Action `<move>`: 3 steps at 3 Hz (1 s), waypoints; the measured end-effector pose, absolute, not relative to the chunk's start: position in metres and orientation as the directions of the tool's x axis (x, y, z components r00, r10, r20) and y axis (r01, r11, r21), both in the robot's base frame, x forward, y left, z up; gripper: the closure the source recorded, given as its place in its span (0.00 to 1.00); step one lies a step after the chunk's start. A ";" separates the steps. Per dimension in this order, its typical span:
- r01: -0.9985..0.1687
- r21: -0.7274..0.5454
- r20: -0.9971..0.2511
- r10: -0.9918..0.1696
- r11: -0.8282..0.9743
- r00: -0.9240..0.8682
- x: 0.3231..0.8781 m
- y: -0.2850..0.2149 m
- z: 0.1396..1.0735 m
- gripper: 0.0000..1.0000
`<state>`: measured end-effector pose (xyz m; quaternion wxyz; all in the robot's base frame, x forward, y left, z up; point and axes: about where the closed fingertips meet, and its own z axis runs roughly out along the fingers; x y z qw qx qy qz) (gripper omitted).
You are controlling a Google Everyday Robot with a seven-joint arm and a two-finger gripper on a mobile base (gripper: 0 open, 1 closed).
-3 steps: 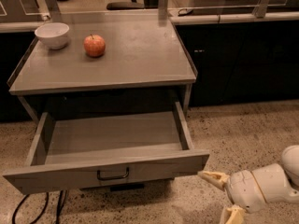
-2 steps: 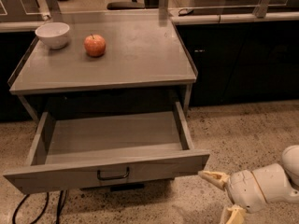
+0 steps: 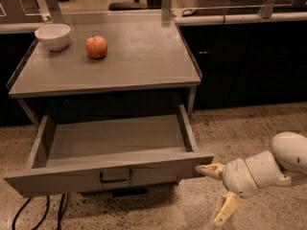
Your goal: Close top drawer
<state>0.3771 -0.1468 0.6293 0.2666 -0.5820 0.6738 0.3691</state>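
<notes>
The top drawer (image 3: 72,176) is grey and shallow and stands pulled far out of the grey cabinet. Its inside is empty. A small black bail handle (image 3: 115,177) sits at the centre of its flat front panel. My gripper (image 3: 217,191) is at the lower right, just past the right end of the drawer front. It is open, with one fingertip (image 3: 206,169) at the panel's right corner and the other pointing down toward the floor. It holds nothing.
A white bowl (image 3: 53,36) and a red apple (image 3: 96,47) sit on the cabinet top (image 3: 139,56). Black cables (image 3: 33,214) lie on the speckled floor at lower left. Dark counters run behind and to the right.
</notes>
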 end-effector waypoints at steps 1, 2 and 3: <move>-0.982 0.152 -0.758 -0.624 0.111 -0.188 0.407 -0.159 0.617 0.00; -0.976 0.122 -0.742 -0.636 0.180 -0.211 0.435 -0.175 0.603 0.00; -0.970 0.125 -0.735 -0.637 0.209 -0.232 0.465 -0.183 0.590 0.00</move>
